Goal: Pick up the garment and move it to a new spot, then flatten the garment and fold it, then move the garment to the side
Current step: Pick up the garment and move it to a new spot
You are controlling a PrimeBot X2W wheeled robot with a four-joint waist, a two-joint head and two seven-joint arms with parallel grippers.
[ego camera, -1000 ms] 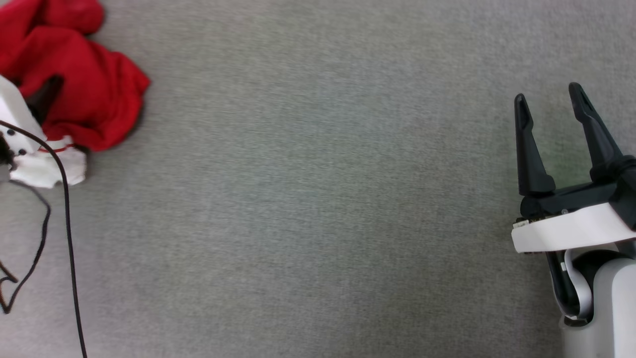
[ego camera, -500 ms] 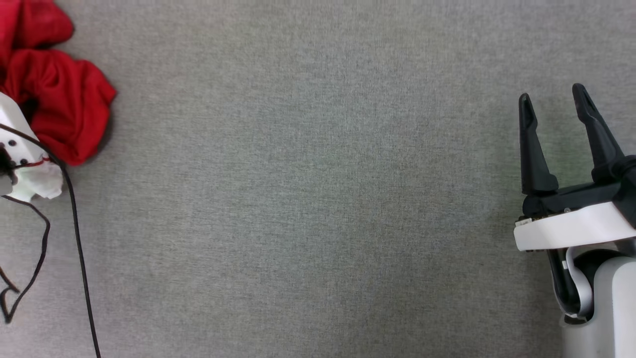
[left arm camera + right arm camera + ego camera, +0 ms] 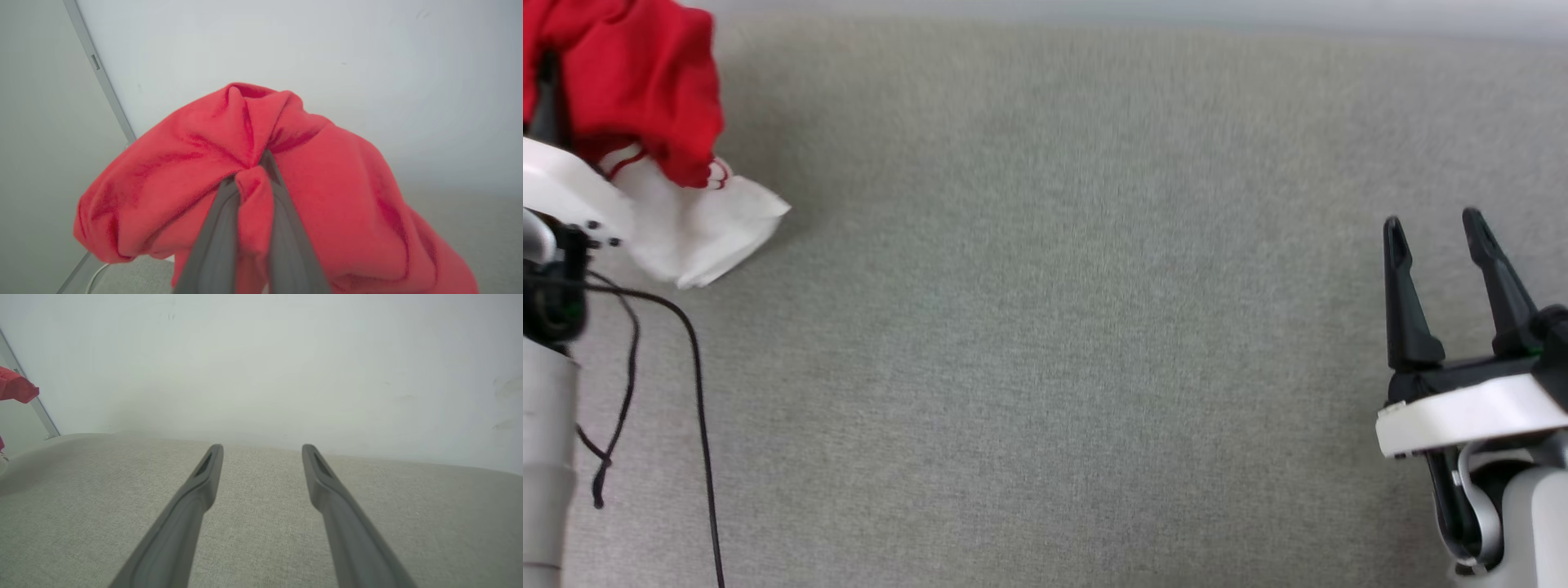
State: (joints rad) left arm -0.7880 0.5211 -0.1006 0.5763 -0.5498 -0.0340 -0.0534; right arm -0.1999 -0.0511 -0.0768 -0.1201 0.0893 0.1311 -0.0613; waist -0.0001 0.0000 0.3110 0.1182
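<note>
- Right gripper (image 3: 1431, 219) is kept raised at the near right, its fingers spread wide and empty above the grey fabric surface (image 3: 1045, 343). It is judged to be parked clear until flattening.
- A black cable (image 3: 698, 392) is draped beside the left arm.
- Left gripper (image 3: 250, 173) is clamped on a pinched fold of the red jersey (image 3: 327, 183), so the bunch is hung from one point for carrying.
- The jersey is found at the far left, lifted. Its white sleeve panel (image 3: 698, 229) is drooped toward the surface; contact cannot be told.
- A pale wall (image 3: 261, 355) is seen beyond.
</note>
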